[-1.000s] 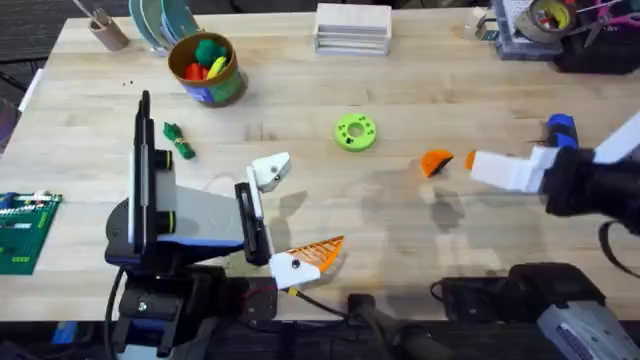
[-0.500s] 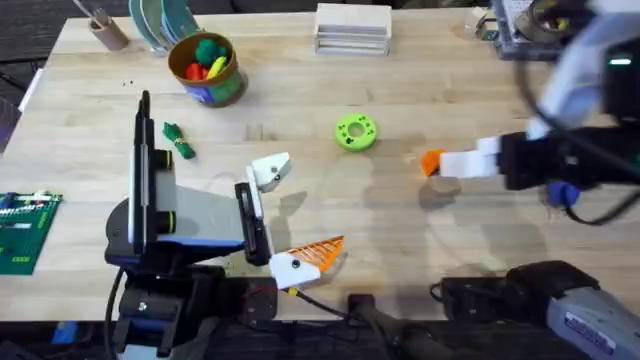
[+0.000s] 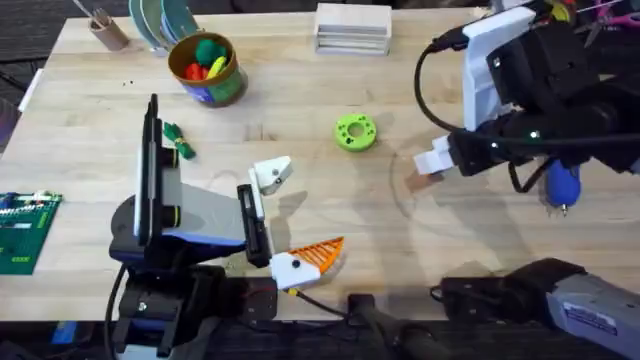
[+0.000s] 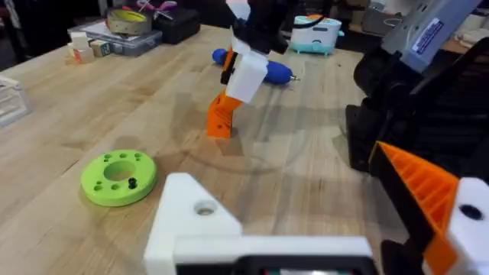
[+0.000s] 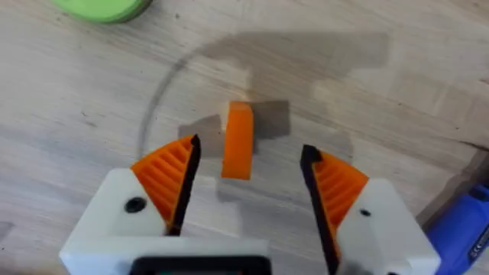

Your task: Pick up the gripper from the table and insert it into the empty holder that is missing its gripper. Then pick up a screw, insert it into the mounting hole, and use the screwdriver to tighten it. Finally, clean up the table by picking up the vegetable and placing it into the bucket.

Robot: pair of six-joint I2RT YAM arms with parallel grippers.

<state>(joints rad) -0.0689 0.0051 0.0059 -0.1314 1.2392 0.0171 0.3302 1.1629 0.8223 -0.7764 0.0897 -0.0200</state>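
Note:
The gripper (image 5: 238, 140), a small orange wedge, stands on end on the table between the orange pads of my right gripper (image 5: 248, 179), which is open and straddles it without touching. The left wrist view shows the wedge (image 4: 220, 114) under a white right finger. My left gripper (image 3: 295, 215) rests open near the front edge. One of its fingers is the bare white holder (image 3: 270, 172), the other carries an orange pad (image 3: 320, 250). The blue screwdriver (image 3: 562, 185) lies right of the right gripper. The vegetable (image 3: 178, 140) lies below the bucket (image 3: 207, 68).
A green disc with holes (image 3: 355, 132) sits mid-table, with a small black screw (image 4: 131, 183) in it. A white box (image 3: 352, 28) and a tool tray (image 3: 530, 25) line the far edge. A green circuit board (image 3: 25, 230) lies at the left edge.
My right arm has swung left and turned its fingers down over the orange wedge, which now sits between its open pads. The left arm has hardly moved.

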